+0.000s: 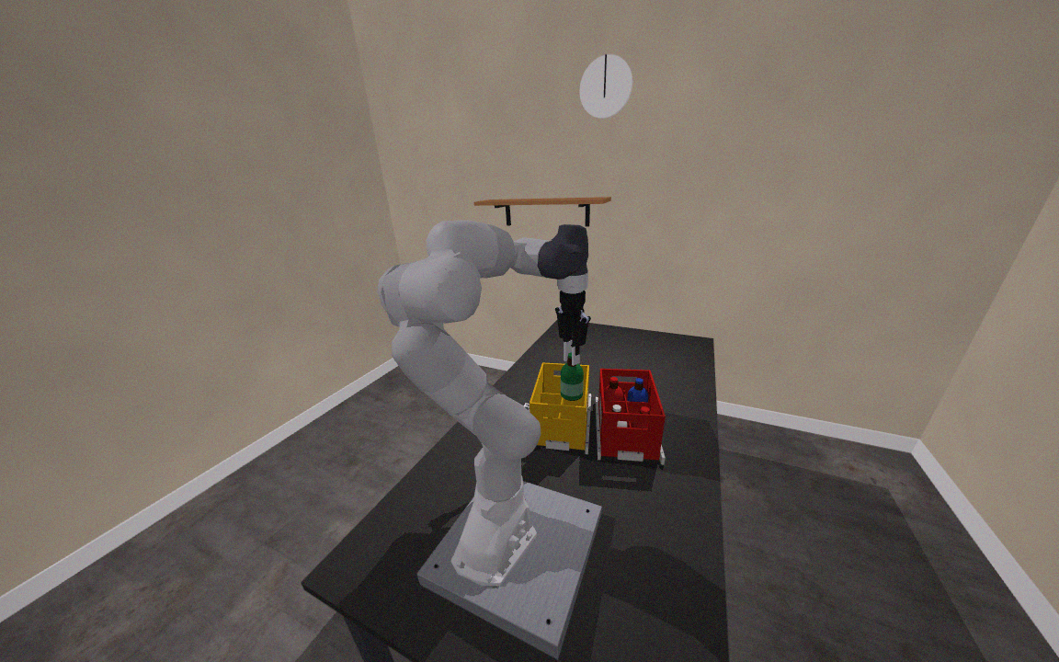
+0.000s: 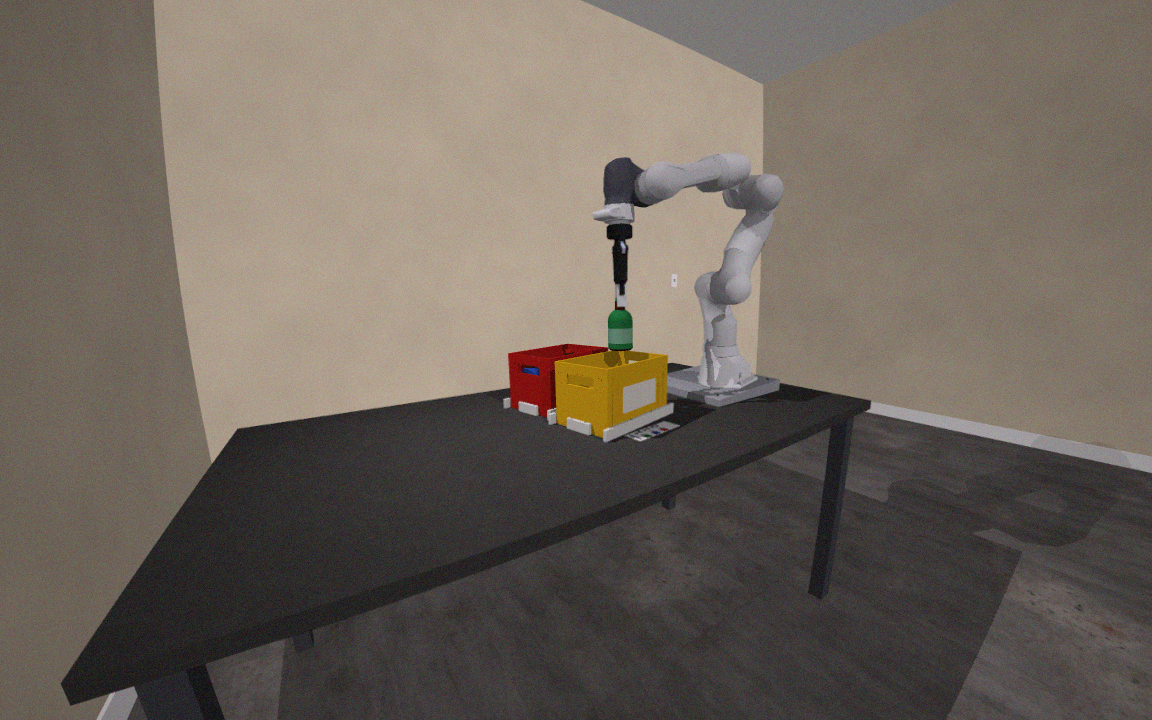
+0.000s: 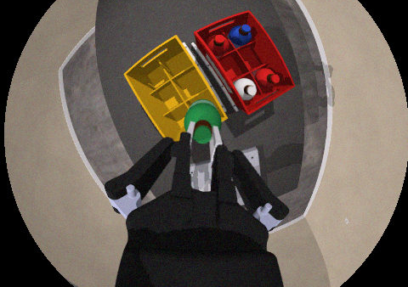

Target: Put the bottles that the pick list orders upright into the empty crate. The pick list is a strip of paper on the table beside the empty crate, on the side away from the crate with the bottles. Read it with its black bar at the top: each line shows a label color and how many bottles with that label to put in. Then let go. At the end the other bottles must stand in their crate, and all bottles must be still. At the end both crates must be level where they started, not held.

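Observation:
My gripper (image 1: 572,352) is shut on the neck of a green bottle (image 1: 572,381) and holds it upright above the yellow crate (image 1: 561,404). The bottle's base hangs near the crate's rim, over a compartment on the side toward the red crate; it also shows in the exterior view (image 2: 619,327) and in the wrist view (image 3: 201,120). The yellow crate (image 3: 172,86) has no bottles in it. The red crate (image 3: 244,61) holds two red bottles (image 3: 218,44), a blue one (image 3: 240,34) and a white one (image 3: 245,88). The pick list (image 2: 653,431) lies beside the yellow crate; its lines are too small to read.
The arm's base plate (image 1: 517,559) sits at the near end of the dark table. A wooden shelf (image 1: 541,200) and a round clock (image 1: 605,85) are on the back wall. The table's long far part (image 2: 401,501) lies beyond the crates.

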